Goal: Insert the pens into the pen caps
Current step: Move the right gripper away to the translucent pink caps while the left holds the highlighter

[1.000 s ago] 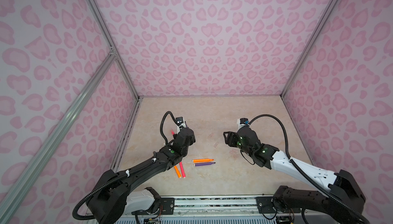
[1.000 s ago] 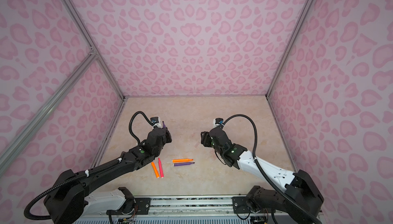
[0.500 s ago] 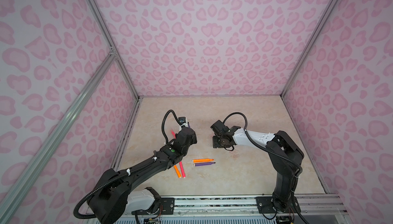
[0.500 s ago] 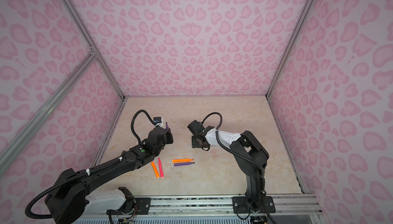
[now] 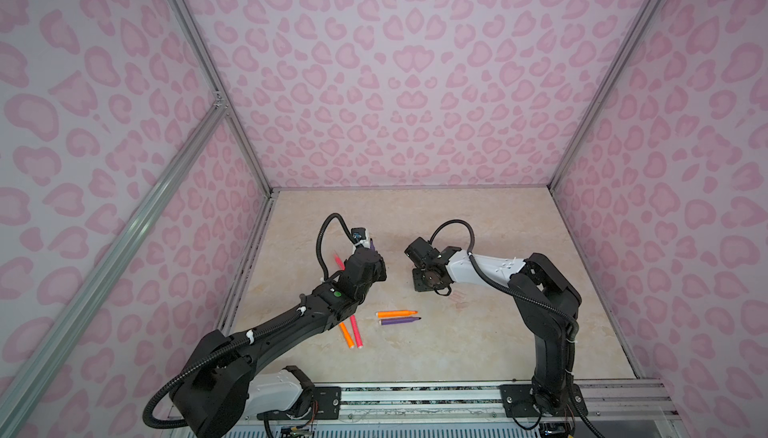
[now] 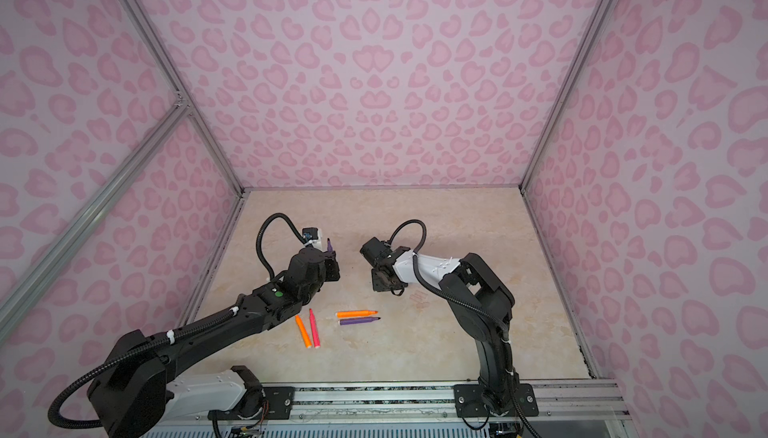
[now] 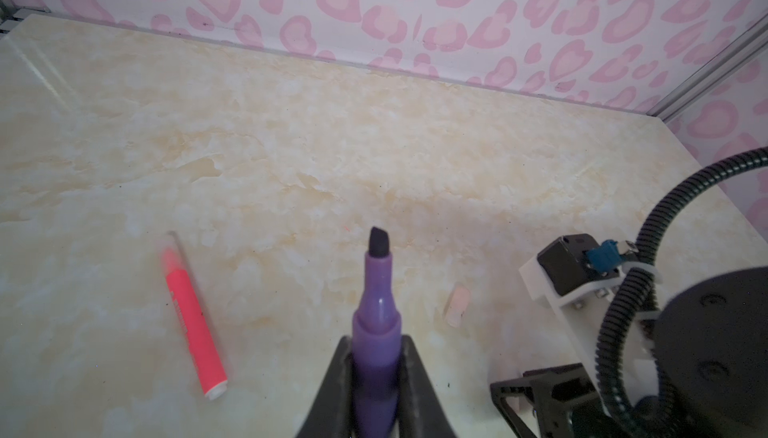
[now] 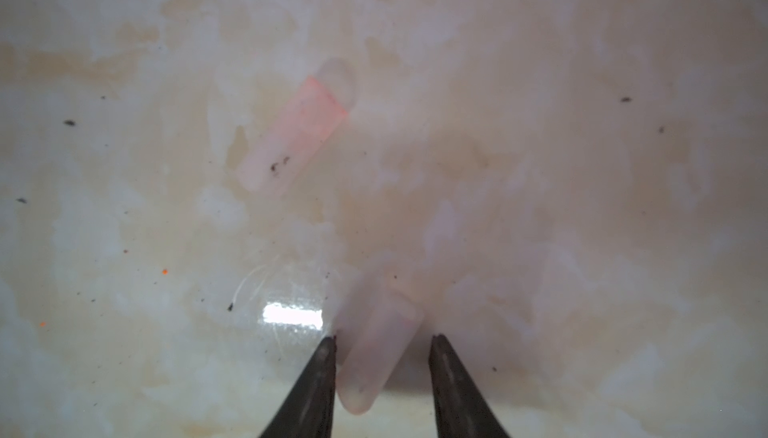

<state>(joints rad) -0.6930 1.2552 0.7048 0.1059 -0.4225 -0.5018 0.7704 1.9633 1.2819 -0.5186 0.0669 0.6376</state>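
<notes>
Though unseen from above, right hand [image 8: 382, 337] brackets a pen cap [image 8: 374, 361].

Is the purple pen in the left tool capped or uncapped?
Uncapped: the purple pen shows a bare dark tip beyond the left tool.

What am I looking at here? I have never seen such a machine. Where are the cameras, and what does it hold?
It is a robot with two arms at a table, each ending in a two-finger gripper. Two pictures look down on the whole scene; two come from cameras on the wrists. The left gripper is shut on a purple pen, tip bare. The right gripper stands open around a clear cap lying on the table; a second cap lies near. More pens lie loose, such as an orange pen and a pink pen.
</notes>
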